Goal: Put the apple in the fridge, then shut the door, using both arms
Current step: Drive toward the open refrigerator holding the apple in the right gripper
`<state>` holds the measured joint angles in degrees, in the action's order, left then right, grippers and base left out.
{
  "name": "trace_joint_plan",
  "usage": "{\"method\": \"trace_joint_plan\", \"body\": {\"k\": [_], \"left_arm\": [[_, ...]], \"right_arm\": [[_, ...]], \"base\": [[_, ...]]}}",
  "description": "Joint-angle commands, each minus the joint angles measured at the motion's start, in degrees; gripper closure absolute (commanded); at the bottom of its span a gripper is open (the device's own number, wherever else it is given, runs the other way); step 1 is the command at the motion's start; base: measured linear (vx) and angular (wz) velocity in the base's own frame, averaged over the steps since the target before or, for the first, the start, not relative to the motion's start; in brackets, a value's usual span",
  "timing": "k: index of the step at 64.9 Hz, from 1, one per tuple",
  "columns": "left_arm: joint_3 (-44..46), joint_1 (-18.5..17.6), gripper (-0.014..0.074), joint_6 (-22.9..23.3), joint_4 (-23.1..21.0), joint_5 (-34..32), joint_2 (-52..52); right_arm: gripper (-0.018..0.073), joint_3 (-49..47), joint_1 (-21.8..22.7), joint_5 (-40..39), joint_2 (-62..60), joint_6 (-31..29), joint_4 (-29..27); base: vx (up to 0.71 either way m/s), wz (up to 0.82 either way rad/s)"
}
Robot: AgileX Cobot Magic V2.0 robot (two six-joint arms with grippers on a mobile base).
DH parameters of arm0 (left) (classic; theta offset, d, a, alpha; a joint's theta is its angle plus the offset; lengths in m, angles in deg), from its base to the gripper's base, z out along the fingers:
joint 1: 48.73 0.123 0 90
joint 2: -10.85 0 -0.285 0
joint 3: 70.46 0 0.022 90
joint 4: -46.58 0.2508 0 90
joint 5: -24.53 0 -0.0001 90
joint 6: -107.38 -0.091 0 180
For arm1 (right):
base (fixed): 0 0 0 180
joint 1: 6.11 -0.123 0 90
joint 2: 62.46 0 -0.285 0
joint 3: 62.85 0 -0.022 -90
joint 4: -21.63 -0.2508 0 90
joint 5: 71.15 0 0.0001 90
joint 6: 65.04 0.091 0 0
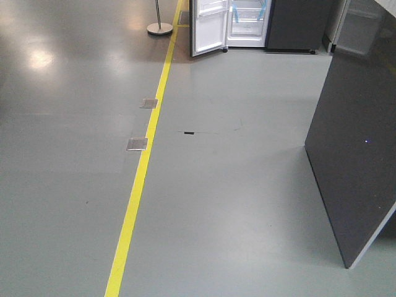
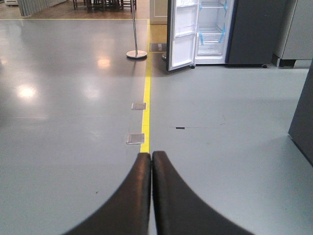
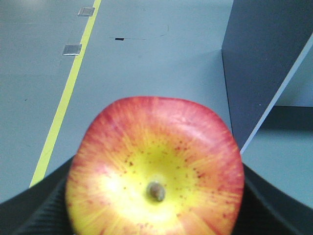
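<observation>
The right gripper (image 3: pixel 155 208) clasps the red-and-yellow apple (image 3: pixel 155 169), its stem end facing out, while the left gripper (image 2: pixel 151 159) hangs pressed closed and empty above the grey floor (image 1: pixel 235 198), well apart from the fridge (image 1: pixel 249 25), whose door (image 1: pixel 208 28) stands open near a yellow floor line (image 1: pixel 139 179).

The fridge (image 1: pixel 247 28) is cut off by the front view's top edge, its shelf contents too small to tell. The apple (image 3: pixel 155 166) runs off the right wrist view's bottom edge.
</observation>
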<state>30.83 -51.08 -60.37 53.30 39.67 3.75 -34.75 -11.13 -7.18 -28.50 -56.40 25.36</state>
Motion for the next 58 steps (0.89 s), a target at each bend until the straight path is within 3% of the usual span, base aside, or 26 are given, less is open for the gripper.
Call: {"method": "trace_joint_plan", "body": {"k": [1, 58], "left_arm": [[-1.2, -0.2, 0.0602, 0.5, -0.3, -4.1, 0.8], [-1.2, -0.2, 0.0602, 0.5, -0.3, -4.1, 0.8]], "right_arm": [[0.0424, -1.5, 0.1, -4.3, 0.4, -0.2, 0.6], [0.0424, -1.5, 0.1, -4.1, 0.4, -0.2, 0.6]], "base": [[0.12, 0.02], [0.16, -0.05]]}}
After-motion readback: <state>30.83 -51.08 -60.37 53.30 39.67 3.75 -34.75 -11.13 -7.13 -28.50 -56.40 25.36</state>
